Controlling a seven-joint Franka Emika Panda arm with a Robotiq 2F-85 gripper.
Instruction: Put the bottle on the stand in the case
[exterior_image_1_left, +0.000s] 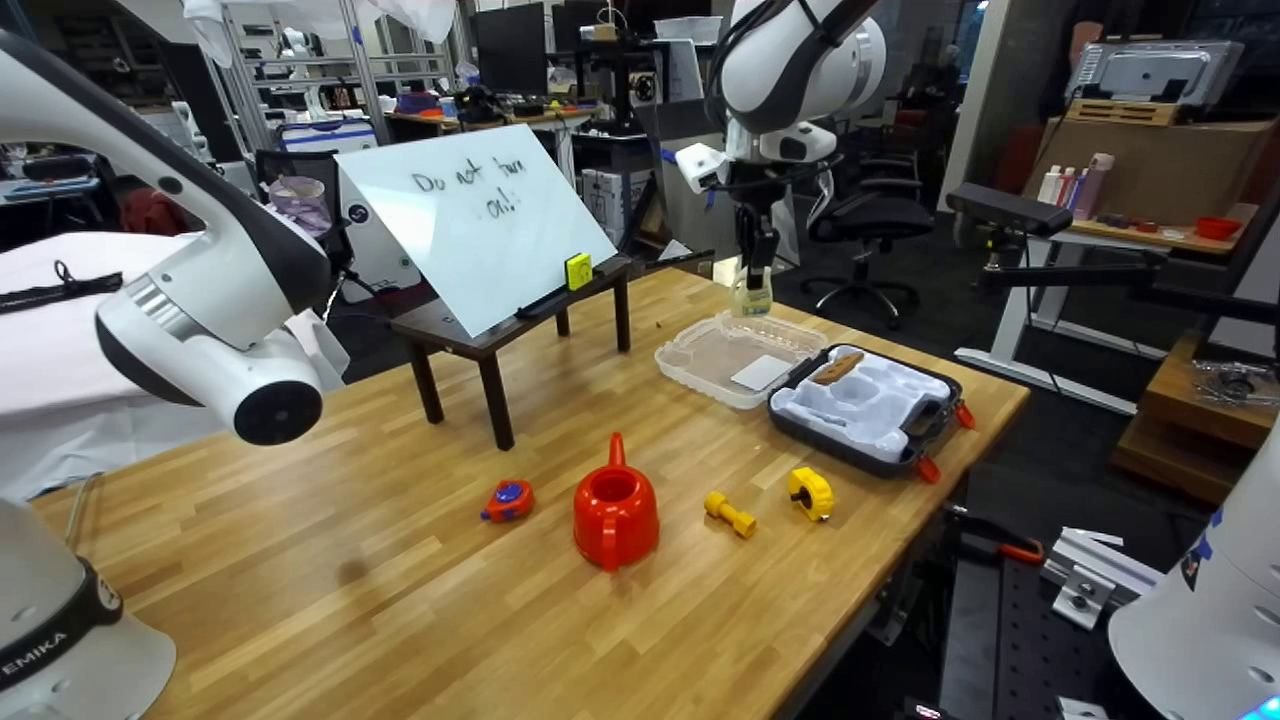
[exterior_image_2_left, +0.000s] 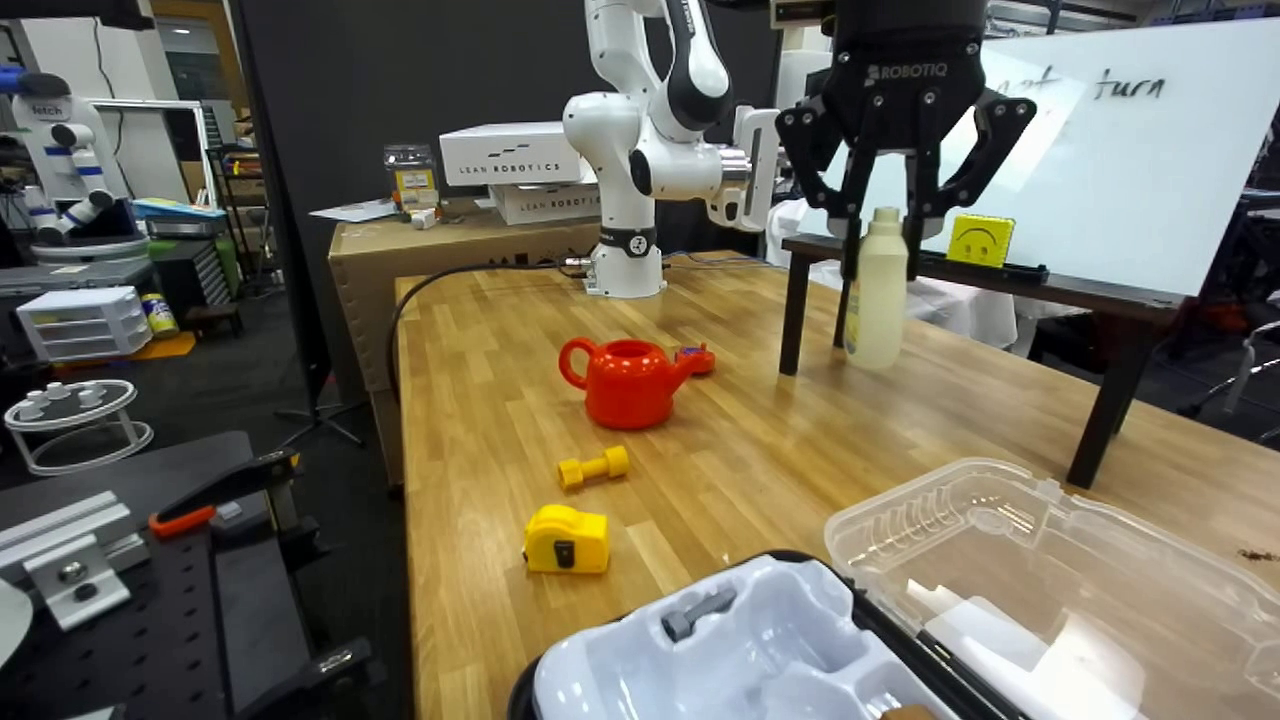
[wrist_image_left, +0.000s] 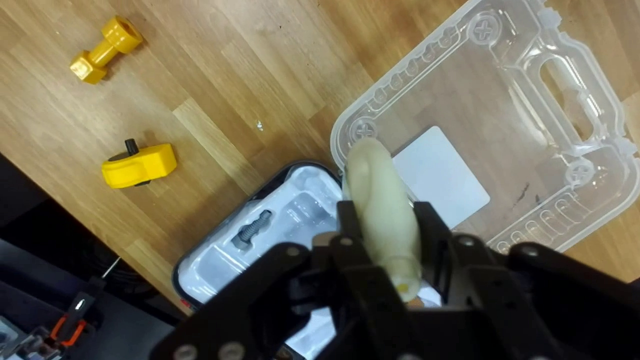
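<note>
With the bottle (exterior_image_2_left: 880, 300) pinched between the fingers (wrist_image_left: 349, 219), center over the case (exterior_image_1_left: 868, 408) before lowering, to avoid possible tipping from misaligned contact.

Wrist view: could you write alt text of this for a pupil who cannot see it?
A gripper holds a pale bottle, which overlaps an open case and its clear lid when seen from above. At the picture's left, a yellow dumbbell-shaped piece and a yellow tape measure lie on a wooden table.
</note>
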